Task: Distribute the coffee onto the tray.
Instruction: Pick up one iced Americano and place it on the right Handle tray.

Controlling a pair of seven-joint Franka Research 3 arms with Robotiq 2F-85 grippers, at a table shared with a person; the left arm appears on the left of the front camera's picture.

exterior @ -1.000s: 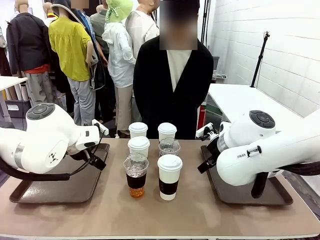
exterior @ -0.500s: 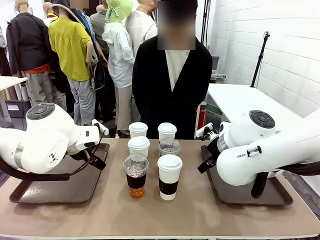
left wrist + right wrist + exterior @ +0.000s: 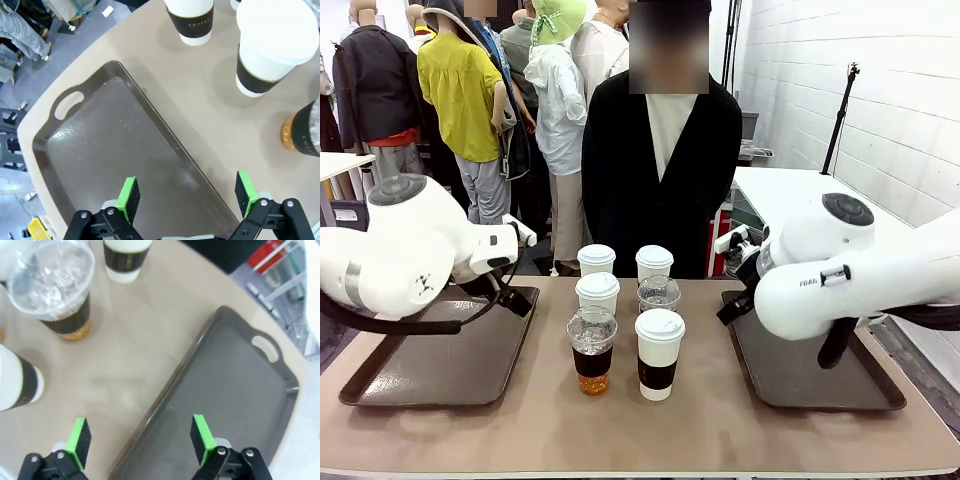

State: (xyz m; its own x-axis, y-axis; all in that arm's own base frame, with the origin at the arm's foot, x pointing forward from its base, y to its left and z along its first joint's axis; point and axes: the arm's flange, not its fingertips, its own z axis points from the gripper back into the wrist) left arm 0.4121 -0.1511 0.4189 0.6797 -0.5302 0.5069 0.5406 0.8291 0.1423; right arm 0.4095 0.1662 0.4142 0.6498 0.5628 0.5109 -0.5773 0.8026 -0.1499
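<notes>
Motion shows mainly in the arms: compared with a moment earlier, both white arms sit a little higher above the desk [image 3: 700,430], each round joint cap raised. The six cups [image 3: 659,352] stand exactly where they stood, and the person [image 3: 660,170] at the far side has shifted slightly to the left. I read this as the arms lifting to start a first reach, so the task is barely begun, with no cup yet on either tray. The left gripper [image 3: 186,187] hangs over the inner edge of the left tray [image 3: 100,150], jaws spread wide and empty. The right gripper [image 3: 140,432] hangs over the inner edge of the right tray [image 3: 230,390], likewise wide and empty. The coffee is bunched at the middle of the desk in two columns of three, between the trays and touching neither. The left column has two white sleeved cups behind a clear dome-lidded cup [image 3: 591,350] of amber drink. The right column has a second clear cup [image 3: 659,294] between two white ones. Every cup stands upright with its long axis vertical, lid up and base flat on the desk, and none leans. Being round, the cups favour no side, so a level grasp around the body that keeps the axis vertical looks sensible. The clear cups will probably forgive a hard squeeze least.
</notes>
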